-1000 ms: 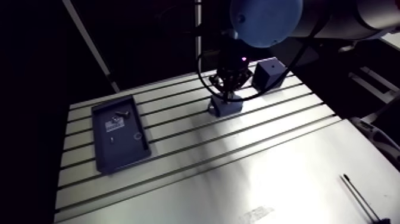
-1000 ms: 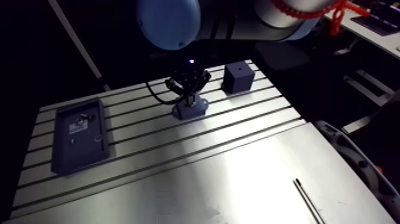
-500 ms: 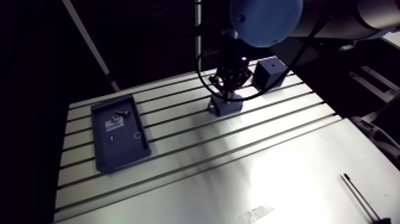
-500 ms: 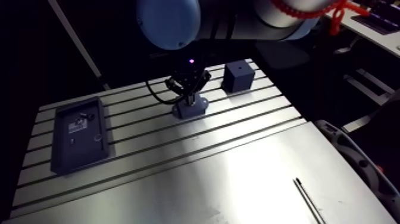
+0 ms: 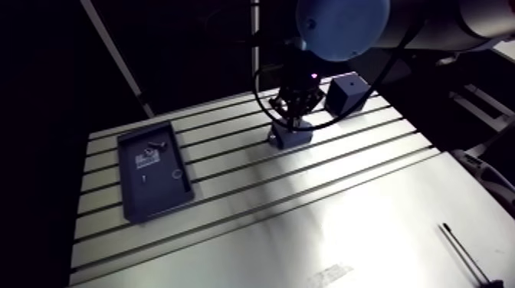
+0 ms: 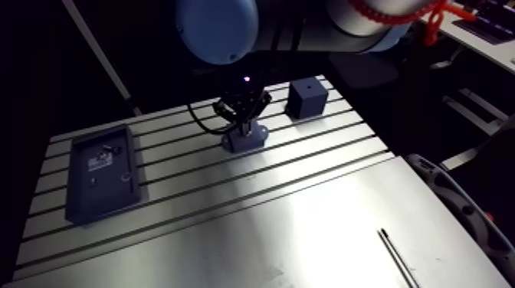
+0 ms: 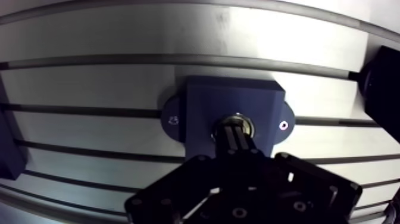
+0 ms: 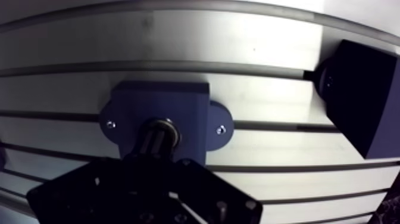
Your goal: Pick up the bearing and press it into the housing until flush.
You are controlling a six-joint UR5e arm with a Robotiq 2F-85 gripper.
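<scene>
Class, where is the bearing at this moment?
In the wrist view, the bearing sits at the bore of the housing, under the shut pincer; a dark cube stands nearby.

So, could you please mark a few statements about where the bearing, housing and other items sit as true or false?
1. The gripper is right over the housing. True.
2. The bearing lies in the tray. False: it sits at the housing's bore, under the shut fingertips.
3. The dark cube stands on top of the housing. False: it stands apart from the housing, on the table.
4. The tray holds a few small parts. True.
</scene>
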